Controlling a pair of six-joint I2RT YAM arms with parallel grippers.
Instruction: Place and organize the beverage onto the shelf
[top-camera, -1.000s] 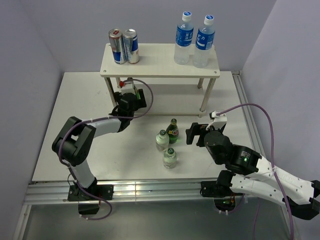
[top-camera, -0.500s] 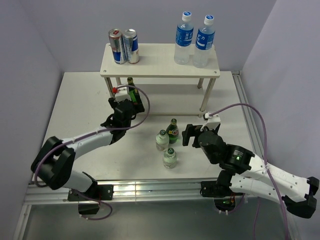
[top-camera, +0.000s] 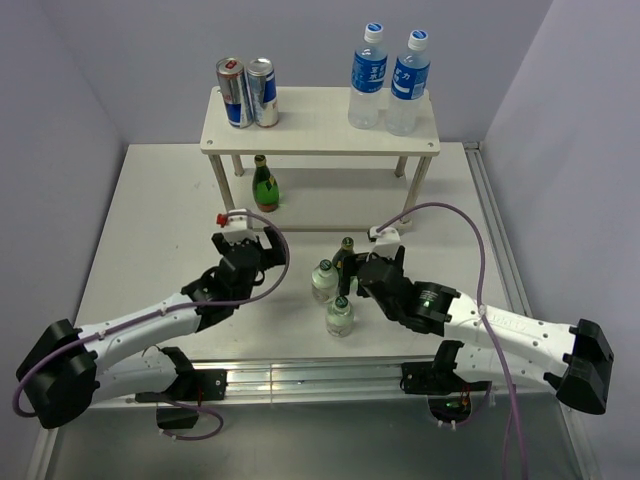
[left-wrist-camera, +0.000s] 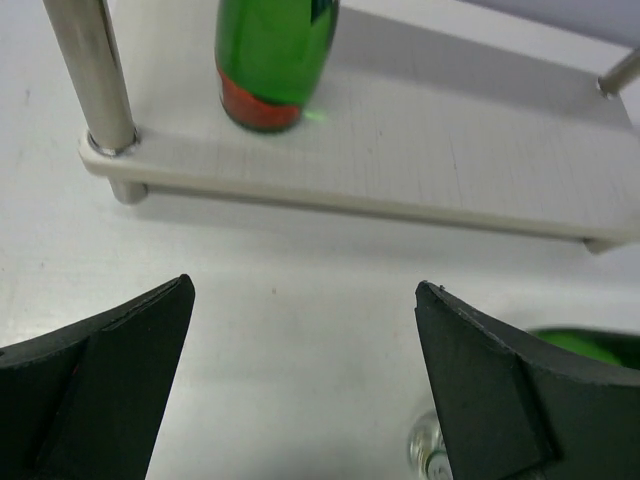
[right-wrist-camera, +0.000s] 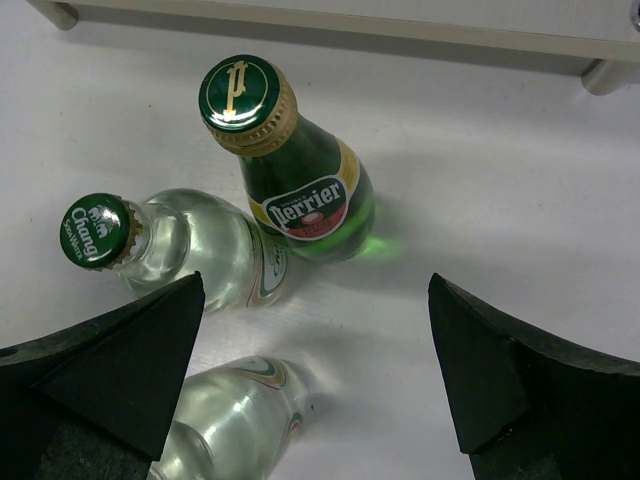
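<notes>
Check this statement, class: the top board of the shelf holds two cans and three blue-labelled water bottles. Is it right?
Not quite. The top board of the shelf holds two cans and two blue-labelled water bottles, not three. The top external view shows it.

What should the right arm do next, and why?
Probably lower the right gripper and close on the green Perrier bottle. Its fingers are open, and the wrist view shows that bottle between them, standing on the table, not yet on the shelf.
</notes>
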